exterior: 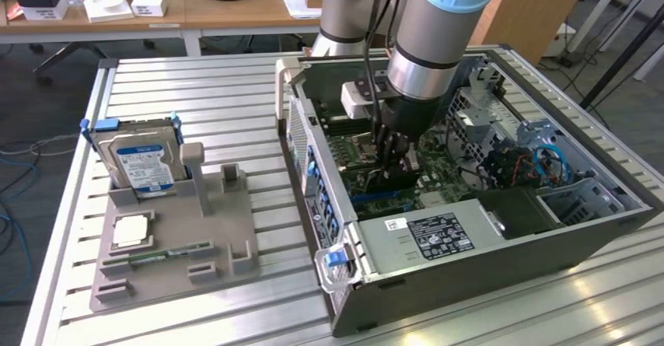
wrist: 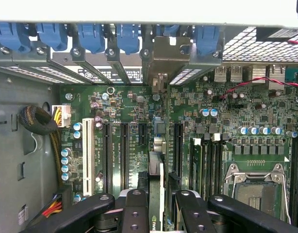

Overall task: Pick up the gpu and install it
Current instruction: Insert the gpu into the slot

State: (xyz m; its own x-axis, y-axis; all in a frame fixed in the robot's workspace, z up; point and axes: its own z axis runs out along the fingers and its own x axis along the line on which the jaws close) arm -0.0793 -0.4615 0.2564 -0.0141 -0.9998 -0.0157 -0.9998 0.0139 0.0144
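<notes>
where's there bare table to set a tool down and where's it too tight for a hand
Bare slats of the table between the grey tray and the computer case, and beyond the tray toward the desks. Crowded: the tray with the hard drive, and inside the case, where the gripper holds the gpu over the motherboard slots.

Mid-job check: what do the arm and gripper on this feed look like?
The arm is a silver-grey tube with light-blue joint caps and a black band. A thin black cable runs beside it, and a pale box sits at the wrist. The gripper is black, with jointed link fingers dotted with round bolts.
</notes>
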